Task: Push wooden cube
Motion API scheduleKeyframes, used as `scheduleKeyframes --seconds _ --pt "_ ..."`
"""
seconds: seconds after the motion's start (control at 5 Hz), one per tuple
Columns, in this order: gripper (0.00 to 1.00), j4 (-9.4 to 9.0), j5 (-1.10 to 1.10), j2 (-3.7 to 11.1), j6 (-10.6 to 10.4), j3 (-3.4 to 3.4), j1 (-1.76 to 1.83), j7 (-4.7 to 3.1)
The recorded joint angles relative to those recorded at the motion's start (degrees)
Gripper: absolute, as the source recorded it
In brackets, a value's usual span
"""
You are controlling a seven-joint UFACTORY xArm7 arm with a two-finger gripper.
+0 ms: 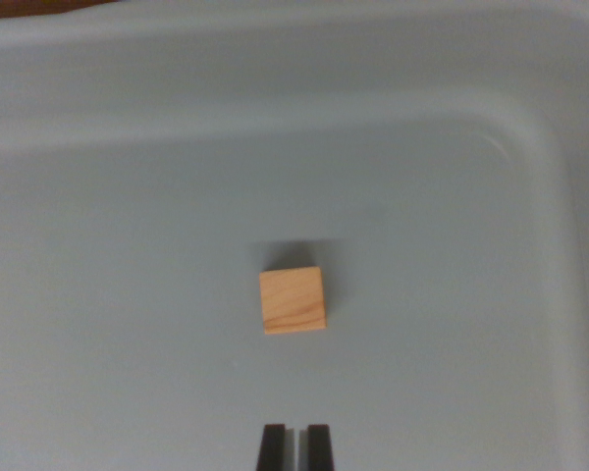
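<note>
Our gripper (295, 446) lines up behind the wooden cube (293, 300) in a grey tray (530, 177).
Jaws nearly clenched, cube mid-floor; we should push squarely through its centre.

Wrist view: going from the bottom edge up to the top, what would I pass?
Dark two-fingered pincer → small square light-brown wooden cube → curved far wall of the pale grey plastic tub.
</note>
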Motion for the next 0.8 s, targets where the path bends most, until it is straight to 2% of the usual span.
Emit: scheduleKeyframes --seconds 0.2,0.4,0.6,0.8 --pt "0.00 -1.74 0.11 0.69 -2.23 -0.14 0.01 -0.35" --pt "0.00 -1.74 0.11 0.69 -2.23 -0.14 0.01 -0.35" --pt "0.00 -3.65 0.23 1.44 -4.67 -0.29 0.02 -0.74" --pt "0.00 -3.65 0.23 1.44 -4.67 -0.29 0.02 -0.74"
